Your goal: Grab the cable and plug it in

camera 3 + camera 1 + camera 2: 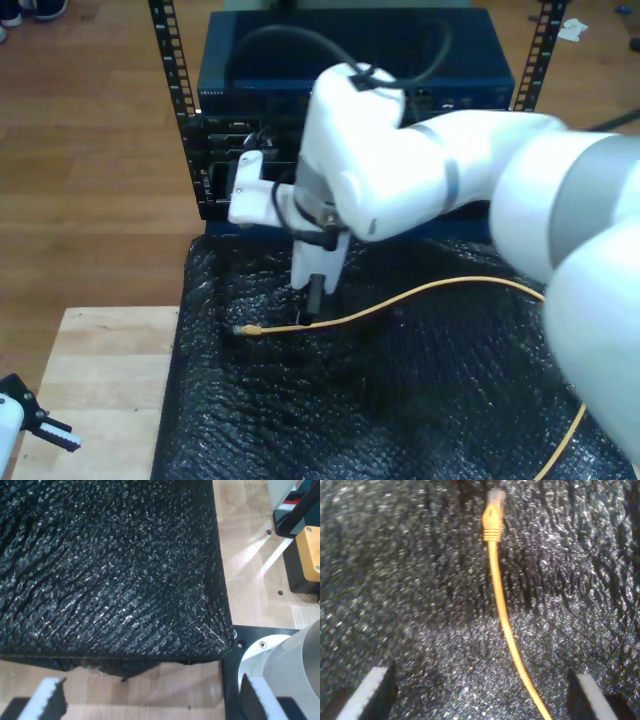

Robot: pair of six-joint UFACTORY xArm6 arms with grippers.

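While my second hand (pixel 482 692) hung spread and empty over black foam mat (pixel 400 400), cable (pixel 502 615) lay lengthwise between its fingers, plug (pixel 495 500) ahead, upper centre of second wrist view; my first hand (pixel 152 700) spread, far off, lower left of exterior view.

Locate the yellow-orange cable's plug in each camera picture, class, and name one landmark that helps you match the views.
First wrist view: I cannot find the plug here.
Second wrist view: plug lies ahead of my second gripper.
Exterior view: plug sits toward the exterior view's left, beside the gripper.
Shared landmark: the black foam mat.
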